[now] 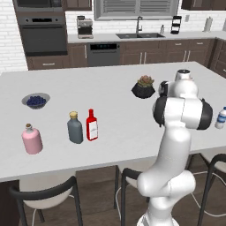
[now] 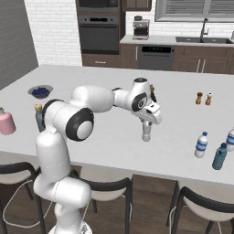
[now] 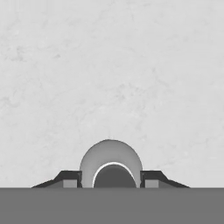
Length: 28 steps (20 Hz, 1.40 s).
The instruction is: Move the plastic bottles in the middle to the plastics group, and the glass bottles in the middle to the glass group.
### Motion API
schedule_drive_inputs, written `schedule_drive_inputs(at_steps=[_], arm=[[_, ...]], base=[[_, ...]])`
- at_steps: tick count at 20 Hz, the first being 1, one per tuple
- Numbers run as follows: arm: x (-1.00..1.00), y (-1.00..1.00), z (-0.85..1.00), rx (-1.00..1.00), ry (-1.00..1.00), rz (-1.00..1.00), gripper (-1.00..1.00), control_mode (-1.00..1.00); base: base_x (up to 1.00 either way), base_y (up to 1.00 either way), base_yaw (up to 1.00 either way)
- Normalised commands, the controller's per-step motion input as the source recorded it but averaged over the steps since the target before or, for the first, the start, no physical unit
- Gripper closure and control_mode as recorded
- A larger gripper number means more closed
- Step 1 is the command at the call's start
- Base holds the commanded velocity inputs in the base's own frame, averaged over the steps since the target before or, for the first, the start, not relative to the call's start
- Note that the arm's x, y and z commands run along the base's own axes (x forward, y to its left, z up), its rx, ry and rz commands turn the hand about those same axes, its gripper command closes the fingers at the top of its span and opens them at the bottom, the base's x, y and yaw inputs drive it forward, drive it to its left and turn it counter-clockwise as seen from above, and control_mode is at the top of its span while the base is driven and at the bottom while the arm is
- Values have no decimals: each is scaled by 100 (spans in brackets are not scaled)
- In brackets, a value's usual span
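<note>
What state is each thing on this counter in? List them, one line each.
greyish bottle: upright, clamped between the jaws
red bottle: upright, capped, free, next to the dark grey bottle
dark grey bottle: upright, capped
pink bottle: upright, corked
blue-label bottle: upright, capped, free
bowl: holds blueberries

Four clear plastic bottles (image 2: 201,145), three glass bottles (image 1: 92,125), two shakers (image 2: 199,98), one blueberry bowl (image 1: 35,101)
</note>
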Motion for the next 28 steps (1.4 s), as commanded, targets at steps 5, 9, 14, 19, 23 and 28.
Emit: schedule_drive_inputs(at_steps=[5,9,14,19,23,28], arm=[[0,-62,0,0,1,-21,100,-100],[0,-71,0,0,0,-23,100,-100],[-7,-75,0,0,0,-23,100,-100],[-34,-52,0,2,0,-16,100,-100],[-51,-14,-1,2,-1,-5,100,-100],[-37,10,-15,0,-7,-1,100,-100]], base=[[0,0,0],[0,0,0],[0,0,0],[0,0,0],[0,0,0],[0,0,0]])
